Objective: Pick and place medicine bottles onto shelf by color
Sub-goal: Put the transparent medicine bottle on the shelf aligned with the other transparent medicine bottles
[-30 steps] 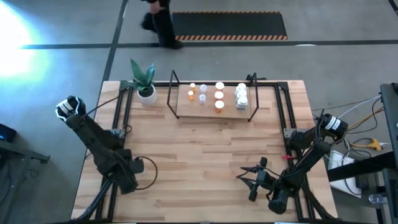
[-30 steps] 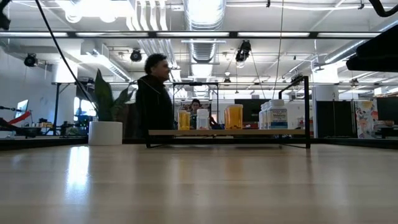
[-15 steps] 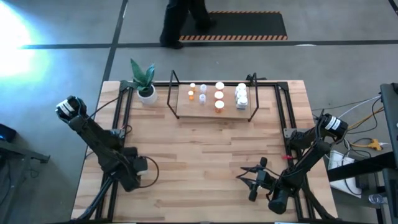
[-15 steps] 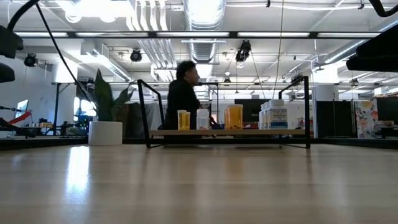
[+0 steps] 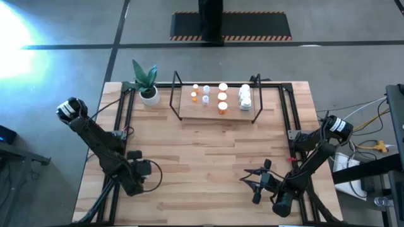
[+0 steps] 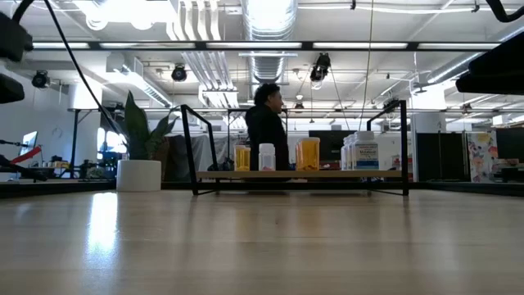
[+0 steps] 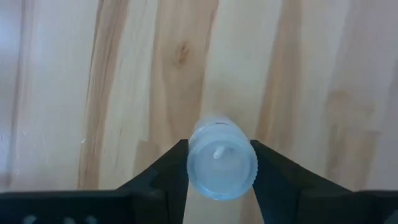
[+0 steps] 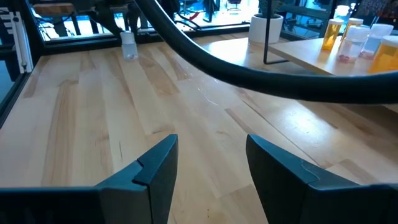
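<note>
The small clear bluish medicine bottle with a white cap (image 7: 222,165) is the one I am working on. It sits pinched between the two dark fingers of the left gripper (image 7: 221,155), which squeeze it on both sides, so the claw has a good hold on it. From the right wrist view I can see that same bottle (image 8: 129,45) standing straight up across the table, but I cannot tell if it is off the wood yet. A second ago the left gripper (image 5: 140,169) was a bit closer to the left edge. Now it has swung a little toward the middle of the table, so I think the carry has just begun. The bottle is at the near left part of the table, well apart from the pale wood shelf with thin black wire rails (image 5: 208,113) at the far side. The other little bottles (image 5: 222,96) already stand there, orange ones on one part and white ones on the right. I think this is the last one to put away, beside the clear ones. The right gripper (image 5: 249,178) waits at the near right with its fingers spread and nothing in them. A person in dark clothes (image 5: 210,16) has walked along behind the table, now behind the shelf.
</note>
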